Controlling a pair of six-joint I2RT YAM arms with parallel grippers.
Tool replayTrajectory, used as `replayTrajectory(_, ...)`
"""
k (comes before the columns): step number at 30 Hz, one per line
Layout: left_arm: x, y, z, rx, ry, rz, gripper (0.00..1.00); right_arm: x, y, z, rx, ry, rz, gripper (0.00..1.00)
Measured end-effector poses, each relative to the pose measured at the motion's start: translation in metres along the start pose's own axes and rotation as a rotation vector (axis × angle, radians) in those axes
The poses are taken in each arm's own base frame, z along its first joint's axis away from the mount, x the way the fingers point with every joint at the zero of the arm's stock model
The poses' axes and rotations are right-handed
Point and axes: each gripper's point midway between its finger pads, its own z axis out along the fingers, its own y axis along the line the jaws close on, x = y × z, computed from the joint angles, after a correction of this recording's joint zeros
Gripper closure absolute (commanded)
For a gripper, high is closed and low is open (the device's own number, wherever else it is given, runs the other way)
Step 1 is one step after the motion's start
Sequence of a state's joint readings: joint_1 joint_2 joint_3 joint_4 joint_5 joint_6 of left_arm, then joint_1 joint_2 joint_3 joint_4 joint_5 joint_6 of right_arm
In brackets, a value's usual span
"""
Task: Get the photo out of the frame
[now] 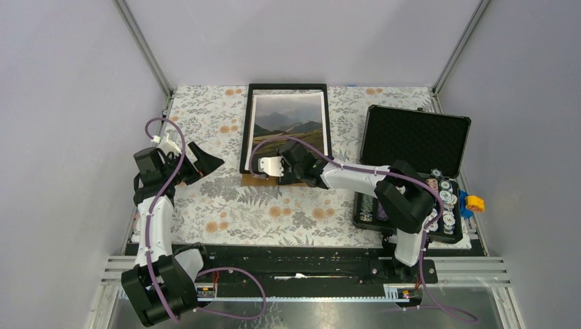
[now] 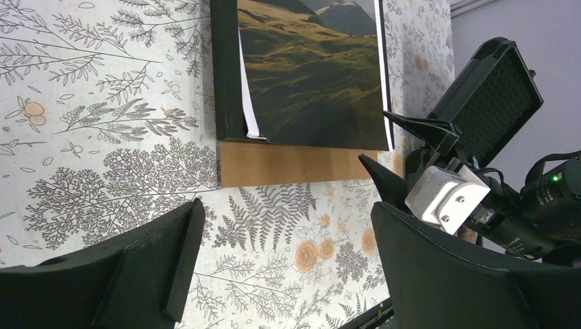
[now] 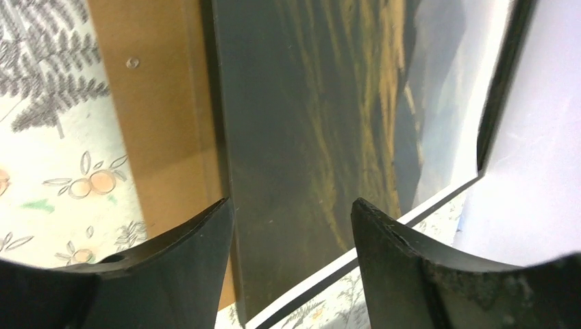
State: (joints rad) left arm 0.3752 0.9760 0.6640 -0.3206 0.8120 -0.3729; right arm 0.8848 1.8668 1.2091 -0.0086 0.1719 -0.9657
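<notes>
The black frame (image 1: 245, 130) lies flat at the back of the table. The photo (image 1: 288, 123) of grey mountains over green hills rests on it. In the left wrist view the photo's (image 2: 315, 75) left edge lies just inside the frame's side rail (image 2: 224, 68). A brown backing board (image 1: 264, 179) sticks out past the frame's near edge. My right gripper (image 3: 290, 202) hovers over the photo's near end, open, with nothing between its fingers (image 2: 404, 127). Its white wrist block (image 1: 273, 164) shows from above. My left gripper (image 1: 205, 159) (image 2: 288, 205) stands open over the cloth, left of the frame.
An open black case (image 1: 418, 137) with poker chips (image 1: 442, 205) stands right of the frame, close to the right arm. A small orange and blue object (image 1: 471, 203) lies at the case's right side. A floral cloth (image 1: 274, 212) covers the table.
</notes>
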Motion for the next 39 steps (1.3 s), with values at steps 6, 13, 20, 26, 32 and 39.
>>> replayTrajectory(6,0.000,0.003,0.000,-0.017,-0.001,0.010,0.01,0.000,0.017,-0.013,-0.124,0.036,0.062,0.01)
replayTrajectory(13,-0.002,0.003,-0.003,-0.036,0.012,0.030,0.01,-0.049,-0.010,-0.061,-0.195,-0.054,0.176,0.01)
replayTrajectory(20,-0.047,-0.008,-0.004,-0.060,0.044,0.124,0.01,-0.082,-0.062,-0.120,-0.145,-0.169,0.311,0.01)
replayTrajectory(26,-0.109,-0.019,0.007,-0.109,0.106,0.293,0.01,-0.035,-0.122,-0.151,-0.084,-0.199,0.595,0.01)
replayTrajectory(32,-0.128,-0.025,0.032,-0.235,0.203,0.504,0.01,0.077,-0.153,-0.195,0.080,-0.143,0.946,0.01)
replayTrajectory(39,-0.077,-0.035,0.074,-0.229,0.355,0.641,0.01,0.151,-0.112,-0.223,0.171,-0.128,1.181,0.01)
